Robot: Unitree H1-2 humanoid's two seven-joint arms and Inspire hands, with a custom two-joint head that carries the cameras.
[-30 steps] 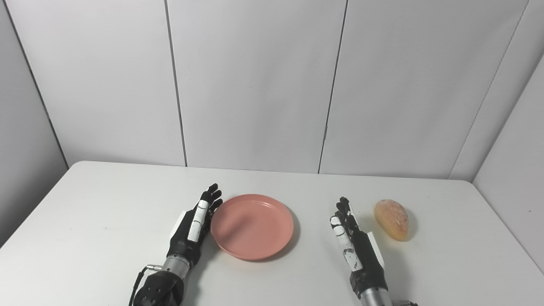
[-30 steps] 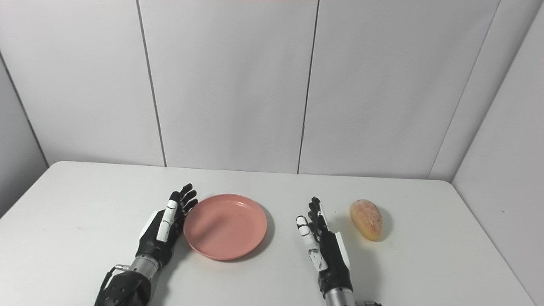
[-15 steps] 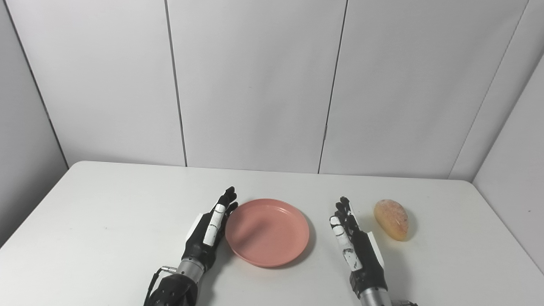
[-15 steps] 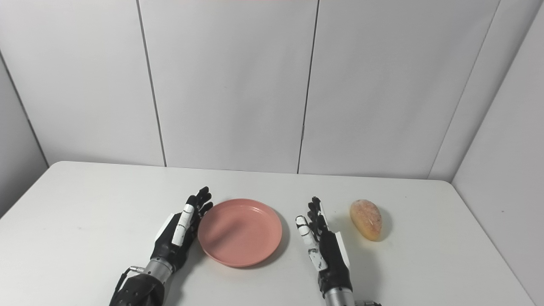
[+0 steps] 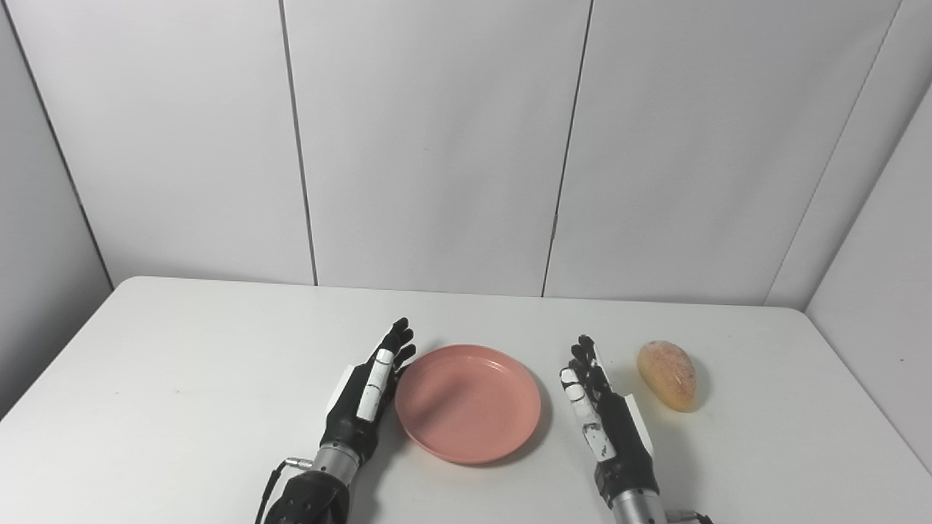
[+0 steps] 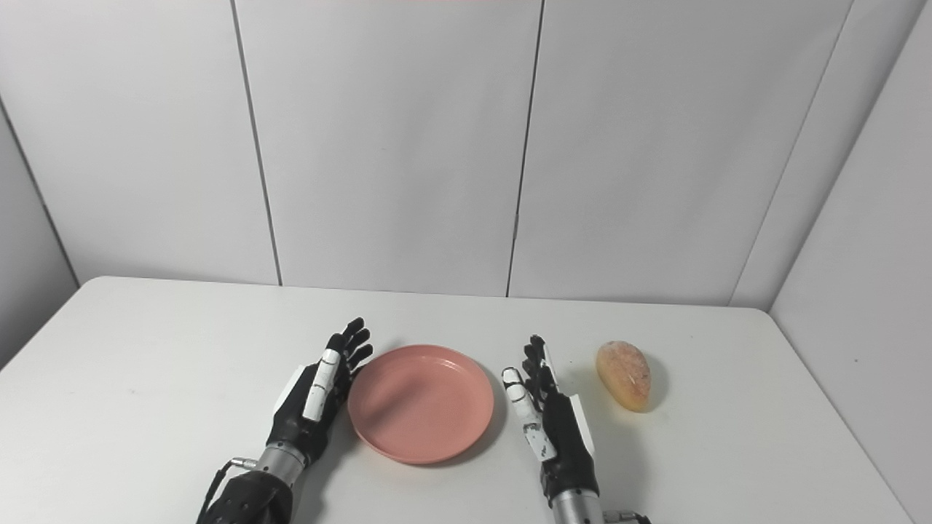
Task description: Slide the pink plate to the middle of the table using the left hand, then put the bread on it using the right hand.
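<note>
The pink plate lies flat near the middle of the white table. My left hand stands on edge against the plate's left rim, open, fingers straight and pointing away from me. My right hand is open too, edge-on, just right of the plate and not touching it. The bread, a small golden oval loaf, rests on the table right of my right hand, with a gap between them. The same layout shows in the right eye view, with the plate and the bread.
White wall panels close the table off at the back and on the right. The table's right edge runs not far beyond the bread. Bare tabletop stretches to the left of my left hand.
My left hand has pushed the plate rightward toward the table's middle. The right hand and bread have stayed put; the camera shifted slightly.
</note>
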